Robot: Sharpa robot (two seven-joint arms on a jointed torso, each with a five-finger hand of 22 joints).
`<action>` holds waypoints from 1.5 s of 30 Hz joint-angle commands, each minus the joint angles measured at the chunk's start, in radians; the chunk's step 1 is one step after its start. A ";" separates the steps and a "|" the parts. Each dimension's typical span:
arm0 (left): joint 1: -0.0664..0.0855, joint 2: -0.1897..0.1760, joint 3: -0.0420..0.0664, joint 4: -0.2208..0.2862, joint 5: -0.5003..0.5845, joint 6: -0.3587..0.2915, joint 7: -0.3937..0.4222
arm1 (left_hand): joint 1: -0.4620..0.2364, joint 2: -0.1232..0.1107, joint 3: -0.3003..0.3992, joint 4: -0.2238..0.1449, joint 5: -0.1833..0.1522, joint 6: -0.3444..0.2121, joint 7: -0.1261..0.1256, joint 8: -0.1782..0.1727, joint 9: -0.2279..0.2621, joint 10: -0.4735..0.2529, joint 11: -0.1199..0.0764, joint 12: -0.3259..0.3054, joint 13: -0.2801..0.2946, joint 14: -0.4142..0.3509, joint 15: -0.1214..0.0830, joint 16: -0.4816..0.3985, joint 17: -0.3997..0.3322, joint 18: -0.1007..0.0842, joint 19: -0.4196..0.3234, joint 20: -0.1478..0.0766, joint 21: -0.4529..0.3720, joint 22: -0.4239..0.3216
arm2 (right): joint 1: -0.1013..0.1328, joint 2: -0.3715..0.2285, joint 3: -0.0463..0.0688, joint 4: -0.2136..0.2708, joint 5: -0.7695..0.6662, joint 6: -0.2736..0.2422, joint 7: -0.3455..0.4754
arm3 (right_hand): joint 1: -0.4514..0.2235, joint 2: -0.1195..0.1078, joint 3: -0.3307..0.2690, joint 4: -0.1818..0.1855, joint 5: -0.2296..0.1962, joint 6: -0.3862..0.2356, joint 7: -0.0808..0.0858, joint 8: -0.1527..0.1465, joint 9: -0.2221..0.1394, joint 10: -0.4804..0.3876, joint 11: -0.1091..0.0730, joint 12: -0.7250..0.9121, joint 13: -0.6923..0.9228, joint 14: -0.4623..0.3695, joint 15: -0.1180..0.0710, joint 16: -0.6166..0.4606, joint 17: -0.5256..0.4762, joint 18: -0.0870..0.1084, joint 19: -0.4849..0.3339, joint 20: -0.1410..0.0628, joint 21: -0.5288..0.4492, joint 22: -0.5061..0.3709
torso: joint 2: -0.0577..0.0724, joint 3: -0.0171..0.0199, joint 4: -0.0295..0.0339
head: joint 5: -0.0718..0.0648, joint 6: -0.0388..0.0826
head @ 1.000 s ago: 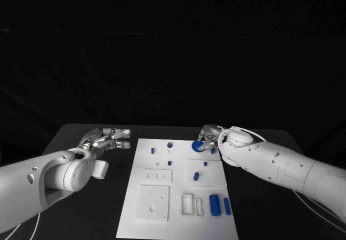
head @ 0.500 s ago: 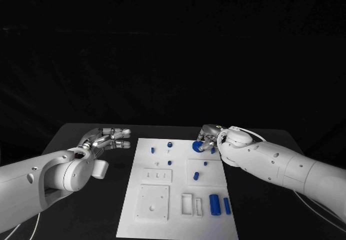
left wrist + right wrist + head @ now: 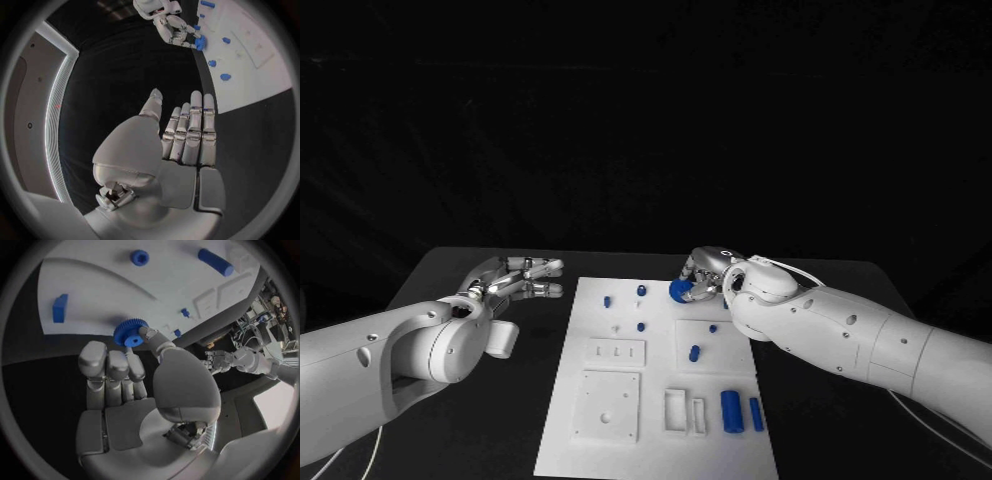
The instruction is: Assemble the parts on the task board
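— Where do we find the right hand point(image 3: 708, 279)?
— Just right of centre in the head view, over the far right edge of the task board point(image 3: 625, 440). It pinches a blue gear point(image 3: 681, 289) between thumb and fingers. In the right wrist view the gear point(image 3: 130, 332) sits at the fingertips point(image 3: 135, 360), toothed rim plain, above the white plate point(image 3: 100, 295).

— Can we see whether the gear touches the board?
— We cannot tell; from the head camera the fingers cover part of it, and its underside is hidden.

— And the left hand point(image 3: 514, 279)?
— At centre left of the head view, over the black table point(image 3: 502, 400), beside the board's far left corner. Its fingers are straight and hold nothing. The left wrist view shows the same: fingers point(image 3: 190, 130) straight and side by side, thumb apart, palm bare.

— What lies on the board?
— Two small blue pegs point(image 3: 606, 300) near the far edge and another small piece point(image 3: 640, 326) below them; which of them stand and which lie flat is too small to judge. A short cylinder point(image 3: 694, 352) sits in the square right of the middle. A thick blue cylinder point(image 3: 730, 409) and a thinner bar point(image 3: 754, 413) lie side by side at the lower right. The board's near edge is cut off by the bottom of the picture.
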 commanded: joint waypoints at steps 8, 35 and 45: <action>0.001 0.000 0.001 0.005 -0.003 0.004 0.007 | -0.003 -0.003 0.004 -0.001 -0.001 -0.008 -0.001 0.001 0.000 -0.007 0.002 0.002 0.002 -0.005 -0.001 0.001 -0.001 0.000 -0.006 -0.003 0.006 -0.002 | 0.000 0.027 0.000 0.069 -0.077 -0.111 -0.034 | 0.008 -0.009 0.003 0.010 -0.012 0.013 -0.002 0.003 0.000 0.003 -0.006 0.004 -0.001 0.004 0.001 0.000 0.001 0.009 0.056 0.000 -0.009 0.005 | 0.000 -0.0021 0.0019 | 0.009 0.007; 0.001 0.014 0.001 0.006 -0.021 0.005 0.009 | -0.005 -0.003 0.004 -0.002 0.000 -0.009 0.000 0.001 0.000 -0.007 0.004 0.002 0.002 -0.005 -0.001 0.002 -0.001 0.000 -0.006 -0.003 0.008 -0.003 | -0.021 0.166 -0.029 0.001 -0.144 -0.106 -0.058 | 0.014 -0.017 0.002 0.021 -0.045 0.008 -0.001 0.003 0.000 0.003 -0.004 0.000 -0.003 0.004 0.001 -0.006 -0.006 0.008 0.056 0.001 -0.022 0.007 | 0.001 -0.0004 0.0016 | 0.013 0.003; 0.001 0.017 0.001 0.006 -0.021 0.006 0.009 | -0.005 -0.003 0.004 -0.002 0.000 -0.009 0.000 0.001 0.000 -0.007 0.004 0.002 0.002 -0.005 -0.001 0.002 -0.001 0.000 -0.006 -0.003 0.008 -0.003 | -0.027 0.183 -0.043 -0.019 -0.144 -0.100 -0.056 | 0.014 -0.017 0.000 0.022 -0.047 0.007 -0.001 0.003 0.000 0.003 -0.003 -0.001 -0.004 0.004 0.001 -0.007 -0.008 0.008 0.056 0.001 -0.024 0.007 | 0.001 0.0008 0.0001 | 0.016 0.002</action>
